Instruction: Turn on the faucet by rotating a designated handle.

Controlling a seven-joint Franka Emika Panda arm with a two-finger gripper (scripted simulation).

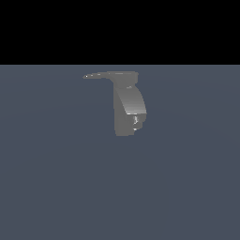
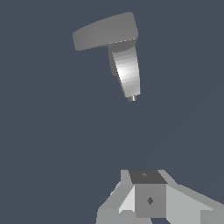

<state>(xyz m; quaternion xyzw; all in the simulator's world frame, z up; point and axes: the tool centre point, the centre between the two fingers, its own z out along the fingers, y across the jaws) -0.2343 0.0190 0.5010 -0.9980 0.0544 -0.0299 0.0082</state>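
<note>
The grey faucet (image 1: 127,105) stands alone on the dark floor, its thick curved body bending downward. The thin, flat handle (image 1: 98,75) juts from its flat top toward the exterior view's left. The wrist view shows the faucet (image 2: 127,70) from above, the handle (image 2: 94,35) reaching sideways from its top. My gripper (image 2: 146,179) appears only in the wrist view, as grey and white blocks at the picture's edge, well apart from the faucet and touching nothing. Its fingers are not clearly separable, so open or shut is unclear. The arm is out of the exterior view.
A flat, dark blue-grey floor (image 1: 56,187) spreads around the faucet. A black band fills the background above it.
</note>
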